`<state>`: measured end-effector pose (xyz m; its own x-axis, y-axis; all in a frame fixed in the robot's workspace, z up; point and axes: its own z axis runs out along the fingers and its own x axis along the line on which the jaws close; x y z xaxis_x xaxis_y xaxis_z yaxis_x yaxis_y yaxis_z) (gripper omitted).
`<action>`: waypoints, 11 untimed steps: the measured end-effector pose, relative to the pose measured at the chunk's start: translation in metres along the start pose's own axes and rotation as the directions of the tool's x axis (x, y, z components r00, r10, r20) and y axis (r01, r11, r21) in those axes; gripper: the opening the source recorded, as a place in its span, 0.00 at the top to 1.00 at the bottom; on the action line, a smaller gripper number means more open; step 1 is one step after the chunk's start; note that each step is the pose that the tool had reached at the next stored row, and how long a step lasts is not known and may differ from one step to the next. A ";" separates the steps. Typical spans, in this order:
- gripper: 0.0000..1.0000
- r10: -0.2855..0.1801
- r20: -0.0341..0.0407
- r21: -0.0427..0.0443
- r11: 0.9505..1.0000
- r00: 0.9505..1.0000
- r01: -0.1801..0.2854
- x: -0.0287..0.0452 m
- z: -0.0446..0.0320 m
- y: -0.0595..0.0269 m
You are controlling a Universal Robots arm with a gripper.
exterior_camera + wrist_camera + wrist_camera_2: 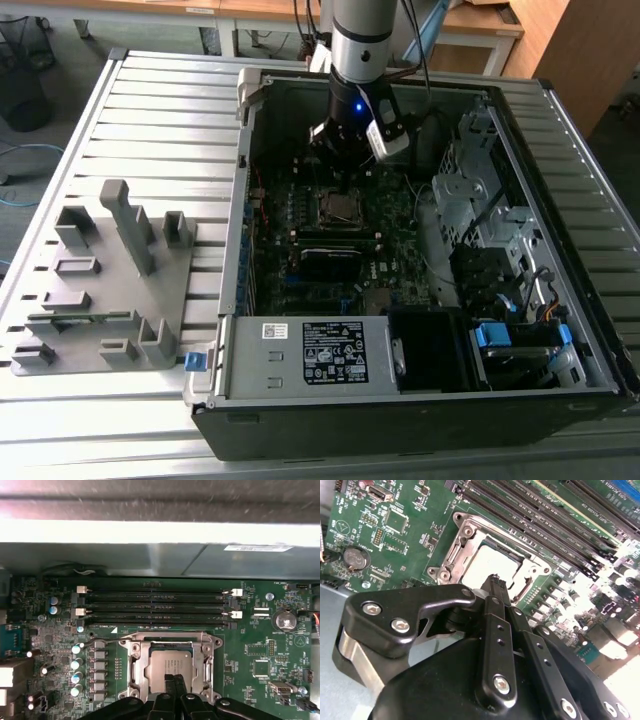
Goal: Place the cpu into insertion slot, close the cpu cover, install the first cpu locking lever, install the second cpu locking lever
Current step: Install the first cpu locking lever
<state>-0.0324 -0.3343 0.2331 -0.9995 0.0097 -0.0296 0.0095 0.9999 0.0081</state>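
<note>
The cpu lies flat in its socket on the green motherboard, dull silver top showing. The cpu cover, a silvery frame with a square window, lies down around it. In both wrist views my gripper hangs just over the chip's near edge, its black fingers pressed together with nothing between them. From the second wrist view, the fingertips sit at the rim of the cpu and cover. In the exterior view the gripper stands right above the socket. I cannot tell how the locking levers stand.
The board sits deep inside an open computer case with metal walls all round. Memory slots run beside the socket, capacitors on another side. A power supply and drive cages crowd the case. A grey parts fixture stands outside.
</note>
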 end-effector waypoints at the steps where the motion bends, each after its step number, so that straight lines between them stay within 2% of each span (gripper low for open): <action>1: 0.90 0.000 0.000 0.000 1.000 1.000 0.000 0.0000 -0.0015 0.0000; 7: 0.90 0.000 0.000 0.000 1.000 1.000 0.000 -0.0002 -0.0074 0.0001; 11: 0.90 0.000 0.000 0.000 1.000 1.000 0.000 -0.0002 -0.0077 0.0001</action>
<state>-0.0324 -0.3343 0.2409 -0.9995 0.0097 -0.0296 0.0095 0.9999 0.0082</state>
